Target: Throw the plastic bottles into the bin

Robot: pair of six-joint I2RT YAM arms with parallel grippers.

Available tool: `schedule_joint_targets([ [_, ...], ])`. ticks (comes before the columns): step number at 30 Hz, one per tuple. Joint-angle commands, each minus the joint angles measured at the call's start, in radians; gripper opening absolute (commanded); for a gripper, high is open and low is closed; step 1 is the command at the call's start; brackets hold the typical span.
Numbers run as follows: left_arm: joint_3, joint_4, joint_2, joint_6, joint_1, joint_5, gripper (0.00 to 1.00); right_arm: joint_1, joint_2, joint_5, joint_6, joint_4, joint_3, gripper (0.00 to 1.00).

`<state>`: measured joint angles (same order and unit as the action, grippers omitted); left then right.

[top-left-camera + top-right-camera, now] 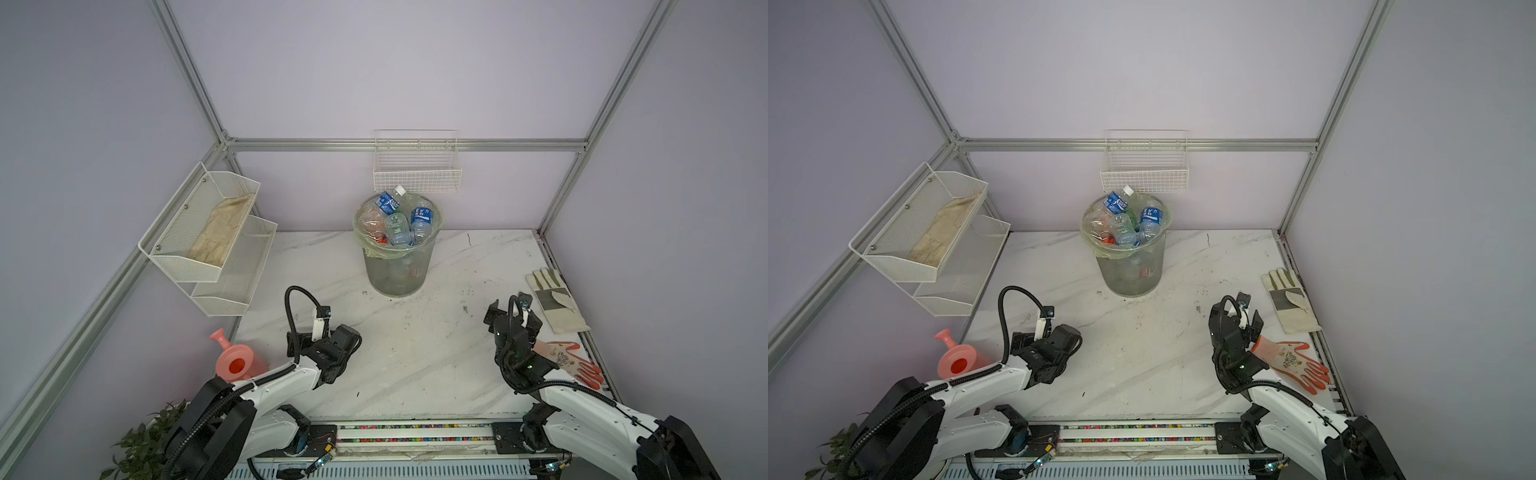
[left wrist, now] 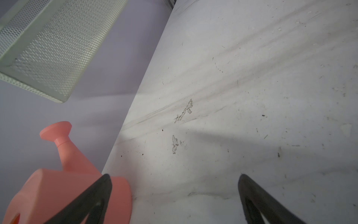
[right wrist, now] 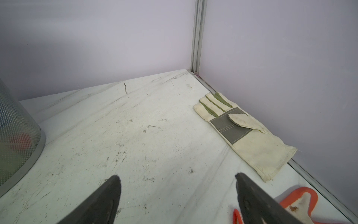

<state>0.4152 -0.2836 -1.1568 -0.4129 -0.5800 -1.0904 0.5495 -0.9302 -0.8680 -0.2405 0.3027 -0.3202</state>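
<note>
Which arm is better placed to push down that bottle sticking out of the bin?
Right, narrowly. Both claws are open, empty, and similarly far from the bin. The right claw has the bin's wall in its wrist view; the left claw faces the pink watering can. The bottle tops the back rim.

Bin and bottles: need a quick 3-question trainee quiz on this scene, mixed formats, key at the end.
1. True or false: all the plastic bottles in view are in the bin.
2. Which of these lies nearest the right gripper? A) pink watering can B) orange glove C) white wire wall basket
3. Fill in: the left gripper and the right gripper both have their jaws ___.
Key: 1 true; 2 B; 3 open.
</note>
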Motion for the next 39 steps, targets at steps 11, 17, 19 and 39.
schedule_joint_targets([
  [11,-0.247,0.289,0.602,0.184,-0.012,-0.025,1.0,-0.104,-0.006,0.18,0.088,0.226,0.055,0.97],
  [17,-0.292,0.326,0.707,0.234,-0.012,-0.017,1.0,-0.142,0.07,0.272,0.136,0.282,0.103,0.96],
  [19,-0.297,0.349,0.705,0.254,-0.01,-0.005,1.0,-0.145,0.103,0.284,0.153,0.308,0.123,0.95],
  [39,-0.329,0.669,0.532,0.357,0.021,0.028,1.0,-0.192,0.106,0.317,0.204,0.581,0.22,0.91],
])
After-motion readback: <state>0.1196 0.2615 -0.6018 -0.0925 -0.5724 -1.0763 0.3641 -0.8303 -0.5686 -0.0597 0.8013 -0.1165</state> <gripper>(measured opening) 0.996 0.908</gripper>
